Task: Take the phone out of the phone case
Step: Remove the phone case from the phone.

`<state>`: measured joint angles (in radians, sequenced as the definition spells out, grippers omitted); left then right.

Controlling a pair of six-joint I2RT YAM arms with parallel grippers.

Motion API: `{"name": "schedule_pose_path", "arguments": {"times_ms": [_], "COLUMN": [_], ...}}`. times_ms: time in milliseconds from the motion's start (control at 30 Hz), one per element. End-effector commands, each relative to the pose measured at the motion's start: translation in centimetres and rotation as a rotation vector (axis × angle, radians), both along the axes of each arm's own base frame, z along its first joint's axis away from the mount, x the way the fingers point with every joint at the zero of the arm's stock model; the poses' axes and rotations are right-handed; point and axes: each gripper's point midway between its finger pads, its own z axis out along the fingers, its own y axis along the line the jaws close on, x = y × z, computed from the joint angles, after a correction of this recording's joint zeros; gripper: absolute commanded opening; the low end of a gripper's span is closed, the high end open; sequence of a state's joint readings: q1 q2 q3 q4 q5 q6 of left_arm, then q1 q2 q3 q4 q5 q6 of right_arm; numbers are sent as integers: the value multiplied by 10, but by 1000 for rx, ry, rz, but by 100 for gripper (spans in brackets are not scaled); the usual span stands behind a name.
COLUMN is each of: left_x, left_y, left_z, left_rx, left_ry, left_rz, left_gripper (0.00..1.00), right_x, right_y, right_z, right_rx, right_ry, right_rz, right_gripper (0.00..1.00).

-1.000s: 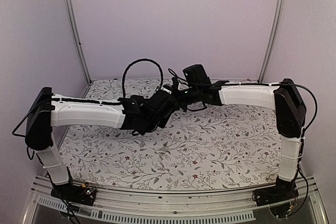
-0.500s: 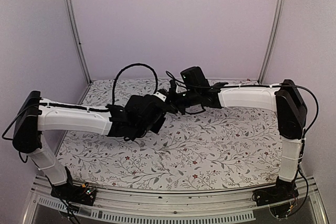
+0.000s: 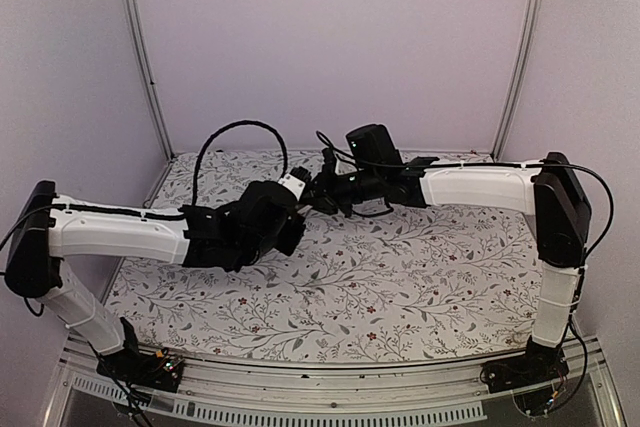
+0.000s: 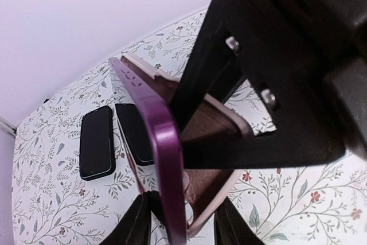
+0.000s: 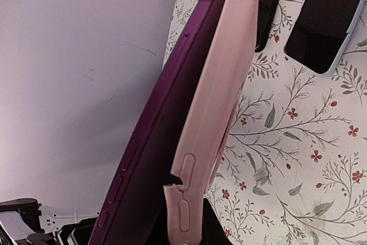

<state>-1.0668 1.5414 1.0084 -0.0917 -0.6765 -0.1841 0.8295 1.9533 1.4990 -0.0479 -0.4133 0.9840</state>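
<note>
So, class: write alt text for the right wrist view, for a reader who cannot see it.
Edge-on and close up, a purple phone leans partly out of a pink case. Behind them, two dark phones lie flat on a floral tablecloth.

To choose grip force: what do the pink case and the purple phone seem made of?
The pink case looks like soft matte silicone: it bows away from the purple phone and its edge seems torn. The phone's frame looks rigid, perhaps metal or hard plastic, and glossy: a highlight sits on its rounded corner.
</note>
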Motion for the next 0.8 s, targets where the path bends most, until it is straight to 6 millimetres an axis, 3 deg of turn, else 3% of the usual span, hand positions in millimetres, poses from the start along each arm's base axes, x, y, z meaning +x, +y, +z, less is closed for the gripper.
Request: {"name": "schedule_pose_path", "arguments": {"times_ms": [0, 400, 500, 667, 767], "left_x": [9, 8, 8, 8, 9], "left_y": [12, 12, 7, 5, 5], "left_z": [60, 67, 67, 68, 63], "left_rx": [-221, -279, -280, -285, -293], "left_ry": [-114, -115, -107, -102, -71], "left_rz": [80, 30, 2, -9, -17], "left_gripper": [0, 0, 8, 7, 16], "right_x": [17, 18, 18, 19, 19], "right_y": [-15, -15, -14, -14, -15], "right_z": [13, 14, 21, 24, 19], "right_rx": [-12, -20, -12, -11, -15], "right_ry": [-93, -116, -124, -132, -136], "right_rz": [-53, -44, -42, -45, -42], "right_gripper": [0, 0, 0, 0, 0]}}
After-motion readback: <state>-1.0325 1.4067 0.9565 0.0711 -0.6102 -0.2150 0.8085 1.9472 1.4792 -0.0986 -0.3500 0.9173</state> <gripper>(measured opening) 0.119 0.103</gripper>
